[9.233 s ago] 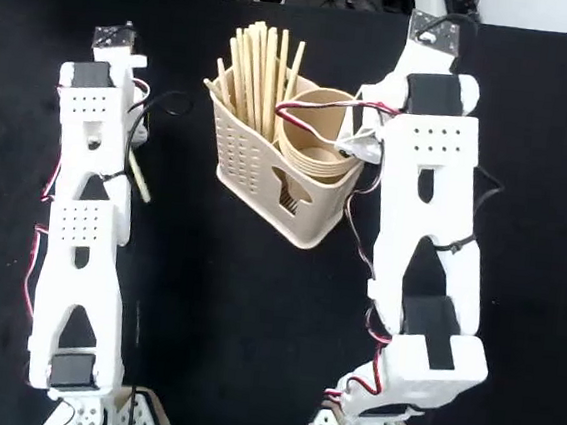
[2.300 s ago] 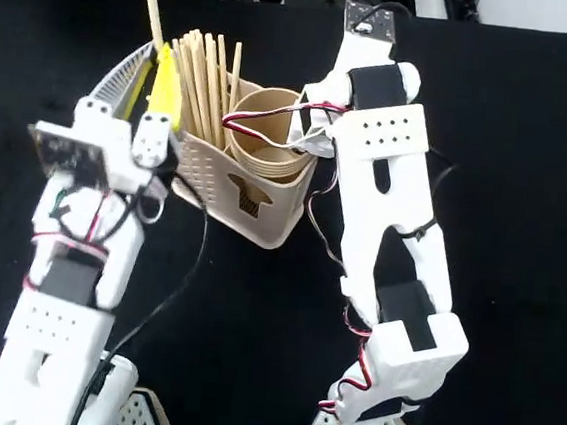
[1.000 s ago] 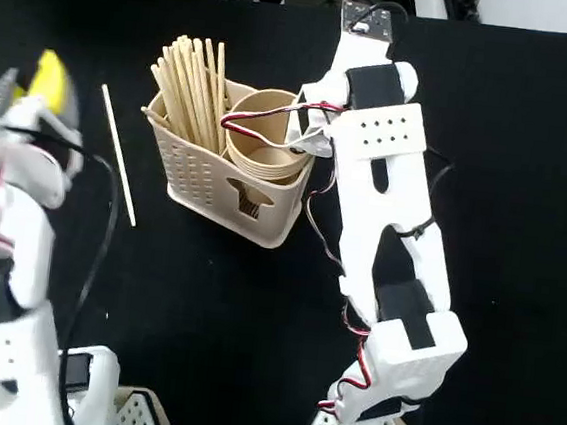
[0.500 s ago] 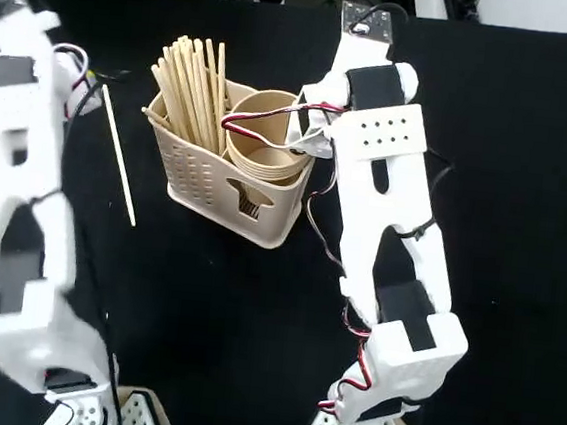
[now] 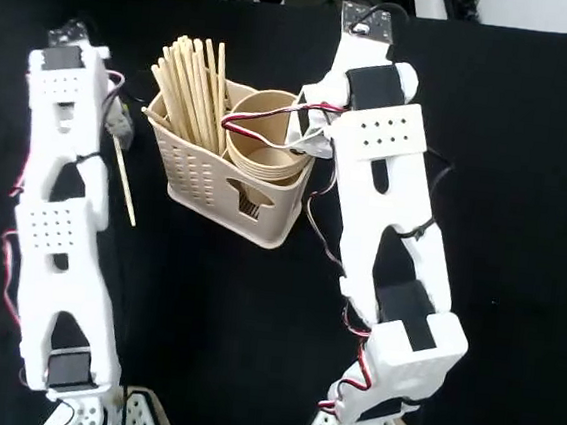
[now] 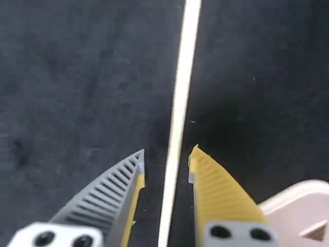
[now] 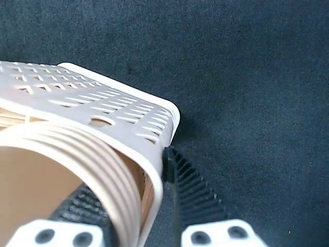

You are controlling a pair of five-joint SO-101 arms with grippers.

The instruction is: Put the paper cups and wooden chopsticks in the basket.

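A beige perforated basket (image 5: 216, 181) stands mid-table with a bundle of wooden chopsticks (image 5: 191, 78) and a stack of paper cups (image 5: 265, 140) in it. One loose chopstick (image 5: 127, 187) lies on the black table to its left. My left gripper (image 5: 121, 129) is down over that stick. In the left wrist view the chopstick (image 6: 182, 77) runs between the open fingers of the left gripper (image 6: 168, 151), with a gap on each side. My right gripper (image 5: 306, 139) is shut on the basket's right rim (image 7: 103, 110). One black finger (image 7: 195, 195) lies outside the wall, the other on the cups' side.
The table is covered in black cloth (image 5: 526, 196), with free room to the right and in front of the basket. A corner of the basket (image 6: 303, 200) lies close beside the left gripper. Cables and equipment sit along the far edge.
The left arm, which held the chopstick up beside the basket, let it fall to the table, swung away, and has come down astride it. The right arm moved a little to the left.
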